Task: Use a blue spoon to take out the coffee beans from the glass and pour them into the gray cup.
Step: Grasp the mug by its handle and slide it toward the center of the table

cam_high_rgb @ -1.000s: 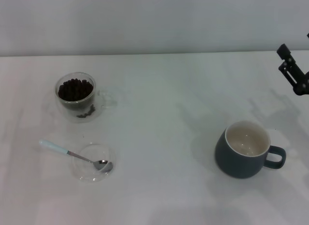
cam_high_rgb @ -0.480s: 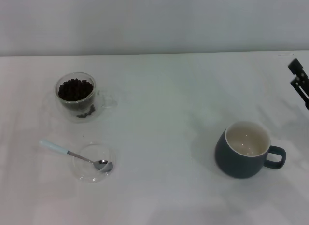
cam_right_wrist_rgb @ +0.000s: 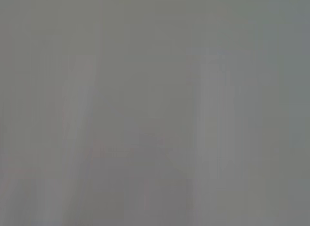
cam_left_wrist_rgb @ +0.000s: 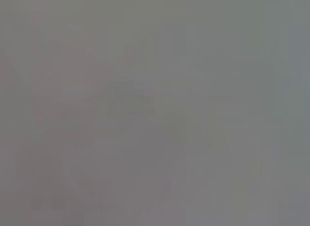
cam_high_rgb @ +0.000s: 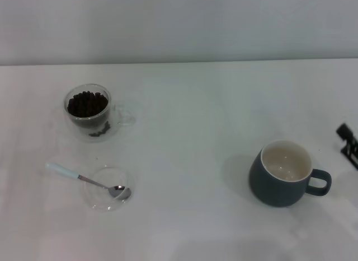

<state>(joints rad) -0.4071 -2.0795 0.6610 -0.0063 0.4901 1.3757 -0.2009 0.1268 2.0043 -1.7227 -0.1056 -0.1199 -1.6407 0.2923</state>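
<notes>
In the head view the clear double-walled glass (cam_high_rgb: 89,112) stands at the far left, filled with dark coffee beans (cam_high_rgb: 86,103). The blue spoon (cam_high_rgb: 84,178) lies nearer me, its metal bowl resting in a shallow clear saucer (cam_high_rgb: 107,189) and its pale handle pointing left. The gray cup (cam_high_rgb: 284,172) stands at the right, empty, its handle to the right. Only a dark tip of my right gripper (cam_high_rgb: 348,140) shows at the right edge, beside the cup and apart from it. My left gripper is out of view. Both wrist views show only plain grey.
The white table (cam_high_rgb: 190,115) runs back to a pale wall. A few loose beans lie inside the glass's outer wall.
My right gripper has moved down and out toward the right edge of the head view, leaving only its tip showing. The glass, spoon and cup have not moved.
</notes>
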